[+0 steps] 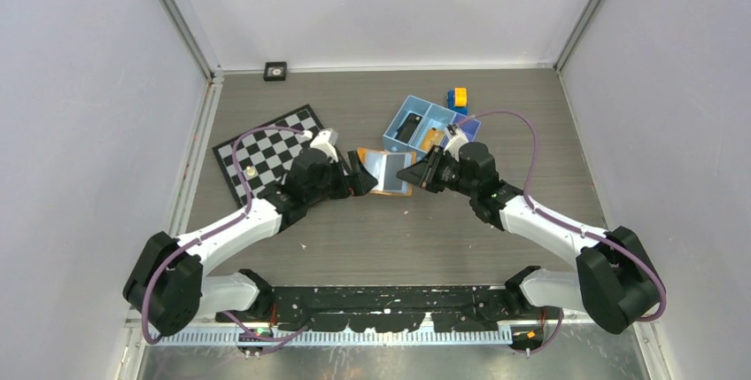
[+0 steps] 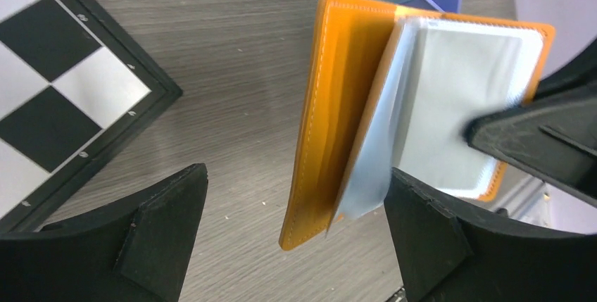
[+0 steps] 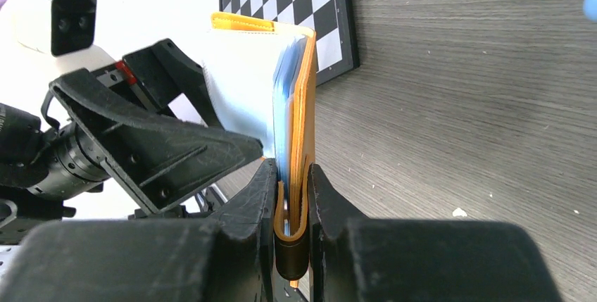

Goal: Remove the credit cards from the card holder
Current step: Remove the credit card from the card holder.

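Two grippers meet at the middle of the table (image 1: pixel 354 96), with the orange card holder (image 1: pixel 388 173) between them. The holder sits just in front of the blue compartment tray (image 1: pixel 400 107) and to the right of the chessboard (image 1: pixel 270 154). The right gripper (image 3: pixel 291 196) is clenched on one edge of the holder's orange cover, holding it on edge. The holder stands partly open, its greyish clear sleeves (image 2: pixel 450 105) fanned away from the cover. The left gripper (image 2: pixel 292 179) is released, its fingers spread wide to either side of the holder's open end. One finger lies just beside the loose sleeve edge. A small yellow-and-blue block (image 1: pixel 458 98) rests behind the tray.
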Available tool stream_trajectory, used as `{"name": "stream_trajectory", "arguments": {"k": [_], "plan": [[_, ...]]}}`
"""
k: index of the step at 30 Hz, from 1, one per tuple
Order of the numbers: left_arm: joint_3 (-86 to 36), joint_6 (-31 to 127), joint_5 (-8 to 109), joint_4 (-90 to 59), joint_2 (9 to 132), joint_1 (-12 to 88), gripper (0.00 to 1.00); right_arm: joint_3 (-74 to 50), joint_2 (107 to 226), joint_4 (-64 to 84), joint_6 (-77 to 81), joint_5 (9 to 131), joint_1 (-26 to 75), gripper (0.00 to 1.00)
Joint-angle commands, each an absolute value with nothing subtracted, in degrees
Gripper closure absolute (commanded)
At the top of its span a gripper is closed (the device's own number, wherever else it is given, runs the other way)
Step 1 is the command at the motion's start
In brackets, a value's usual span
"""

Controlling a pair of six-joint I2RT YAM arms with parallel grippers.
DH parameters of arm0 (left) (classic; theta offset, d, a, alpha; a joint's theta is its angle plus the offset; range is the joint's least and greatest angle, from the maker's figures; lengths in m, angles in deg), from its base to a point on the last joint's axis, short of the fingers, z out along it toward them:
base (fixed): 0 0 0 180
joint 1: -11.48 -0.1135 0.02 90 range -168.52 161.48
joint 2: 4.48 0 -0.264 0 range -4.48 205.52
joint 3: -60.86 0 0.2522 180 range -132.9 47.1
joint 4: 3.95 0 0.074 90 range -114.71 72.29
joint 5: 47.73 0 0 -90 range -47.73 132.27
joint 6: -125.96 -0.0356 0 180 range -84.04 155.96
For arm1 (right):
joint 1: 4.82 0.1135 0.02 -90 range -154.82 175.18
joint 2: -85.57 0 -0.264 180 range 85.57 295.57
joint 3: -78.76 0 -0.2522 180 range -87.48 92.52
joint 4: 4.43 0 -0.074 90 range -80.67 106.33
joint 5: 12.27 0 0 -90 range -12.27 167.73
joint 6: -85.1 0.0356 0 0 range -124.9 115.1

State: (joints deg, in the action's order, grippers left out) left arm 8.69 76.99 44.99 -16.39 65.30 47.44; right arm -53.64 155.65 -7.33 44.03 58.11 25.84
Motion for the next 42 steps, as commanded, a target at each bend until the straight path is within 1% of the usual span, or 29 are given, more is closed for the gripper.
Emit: {"name": "stream_trajectory", "arguments": {"k": [1, 4, 8, 9, 14, 18, 23, 28, 33, 36, 37, 39, 40, 42], "plan": [[11.1, 79.8, 51.7, -6.6, 62.2, 46.3, 0.04, -53.6, 154.1, -12.2, 44.9, 57.8, 25.3, 1.00], [11.5, 80.0, 51.5, -6.3, 61.6, 46.0, 0.03, -53.6, 154.3, -12.6, 45.1, 57.4, 25.2, 0.99], [8.8, 80.6, 44.6, -15.8, 63.3, 44.9, 0.06, -53.6, 154.7, -13.0, 45.1, 56.9, 25.2, 1.00], [8.8, 81.0, 44.9, -16.1, 63.9, 44.1, 0.07, -53.5, 154.7, -13.0, 45.1, 56.9, 25.2, 1.00], [10.8, 83.4, 53.5, -8.2, 65.5, 42.2, 0.13, -53.2, 155.8, -13.8, 45.5, 55.3, 25.2, 1.00], [12.1, 83.5, 59.1, -1.3, 65.9, 42.1, 0.14, -53.0, 156.7, -14.9, 45.9, 54.0, 25.2, 0.99], [13.6, 83.9, 63.2, 4.7, 65.6, 42.2, 0.14, -52.8, 158.3, -16.4, 46.8, 52.3, 25.2, 1.00], [12.7, 84.4, 64.8, 5.1, 67.9, 42.1, 0.22, -52.8, 159.0, -18.1, 47.5, 50.7, 25.2, 0.99], [12.5, 84.3, 62.5, 3.0, 68.7, 42.1, 0.43, -53.0, 159.4, -20.0, 48.2, 49.2, 25.3, 0.99], [12.7, 83.5, 61.0, 1.8, 67.5, 42.0, 0.63, -53.0, 159.5, -20.2, 48.1, 49.0, 25.4, 0.99], [12.8, 83.4, 60.9, 1.9, 67.3, 42.1, 0.74, -53.0, 159.5, -20.2, 48.0, 49.0, 25.4, 0.99], [13.0, 83.2, 60.6, 1.7, 66.9, 42.1, 0.92, -52.9, 159.4, -20.0, 47.9, 49.3, 25.4, 0.99], [12.9, 83.2, 60.5, 1.5, 66.9, 42.1, 0.99, -53.0, 159.3, -19.7, 47.7, 49.6, 25.4, 0.99], [12.9, 83.1, 60.3, 1.1, 66.9, 42.1, 1.00, -52.9, 158.9, -18.4, 47.1, 50.7, 25.4, 0.99]]}}
